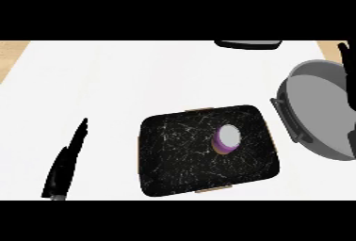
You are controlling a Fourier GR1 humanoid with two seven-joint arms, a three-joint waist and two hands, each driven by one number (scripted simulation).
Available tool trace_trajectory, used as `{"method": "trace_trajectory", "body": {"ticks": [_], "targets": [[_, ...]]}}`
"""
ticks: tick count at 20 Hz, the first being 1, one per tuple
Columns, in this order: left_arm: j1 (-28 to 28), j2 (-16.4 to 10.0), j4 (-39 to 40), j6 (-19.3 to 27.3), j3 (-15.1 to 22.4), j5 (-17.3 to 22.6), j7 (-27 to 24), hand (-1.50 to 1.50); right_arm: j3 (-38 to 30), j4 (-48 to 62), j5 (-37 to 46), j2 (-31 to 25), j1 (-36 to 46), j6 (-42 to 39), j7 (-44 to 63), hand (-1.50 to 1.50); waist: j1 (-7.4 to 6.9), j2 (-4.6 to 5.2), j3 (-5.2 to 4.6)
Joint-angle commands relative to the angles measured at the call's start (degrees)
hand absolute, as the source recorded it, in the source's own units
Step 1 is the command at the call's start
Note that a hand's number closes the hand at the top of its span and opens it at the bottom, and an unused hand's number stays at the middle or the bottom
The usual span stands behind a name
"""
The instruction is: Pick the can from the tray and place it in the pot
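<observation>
A purple-sided can with a pale round top [228, 137] stands upright on the black speckled rectangular tray [173, 160], right of its middle. The grey round metal pot [316, 94] sits just right of the tray on the white worktop [104, 84]. The left hand [66, 162] rests at the near left, fingers straight, holding nothing. The right hand [343, 54] shows only as a sliver at the right edge, and I cannot tell whether it is open or closed.

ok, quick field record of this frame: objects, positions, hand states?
tray: black, speckled, mid-counter
can: standing on the tray, right of its centre; purple side, pale top
pot: grey, right of the tray, cut by the view's right edge; nothing visible inside
left hand: lower left, fingers straight, apart from the tray, holding nothing
right hand: sliver at the right edge over the pot; state unclear
other: dark object cut off at the top edge
status: can not yet picked
</observation>
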State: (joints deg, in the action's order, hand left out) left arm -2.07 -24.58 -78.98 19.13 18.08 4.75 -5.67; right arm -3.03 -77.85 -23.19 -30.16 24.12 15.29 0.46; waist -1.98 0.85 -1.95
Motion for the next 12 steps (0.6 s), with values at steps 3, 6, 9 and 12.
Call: {"method": "trace_trajectory", "body": {"ticks": [3, 6, 9, 12], "targets": [[6.55, 3.29, -4.6, -1.26, -1.15, 2.84, -1.76, 0.0, 10.02, -3.01, -6.15, 4.13, 9.23, -20.44, -1.35, 1.5, -5.01, 0.04, 2.04], [10.84, 5.84, -8.02, -1.78, -1.19, 4.34, -3.26, 0.0, 15.29, -6.15, -10.76, 8.18, 13.36, -30.5, -2.17, 1.5, -10.66, 0.63, 2.25], [14.96, 8.35, -9.16, -2.45, -3.03, 8.22, -1.03, 0.0, 19.01, -3.37, 0.61, -0.9, 14.95, -39.05, -11.93, -1.5, -6.11, 1.9, 2.16], [15.28, 8.04, -9.72, -2.91, -3.85, 9.31, -0.59, 0.0, 21.48, -4.12, 2.71, -2.53, 14.67, -48.88, -21.98, -1.5, -5.71, 1.92, 2.48]]}}
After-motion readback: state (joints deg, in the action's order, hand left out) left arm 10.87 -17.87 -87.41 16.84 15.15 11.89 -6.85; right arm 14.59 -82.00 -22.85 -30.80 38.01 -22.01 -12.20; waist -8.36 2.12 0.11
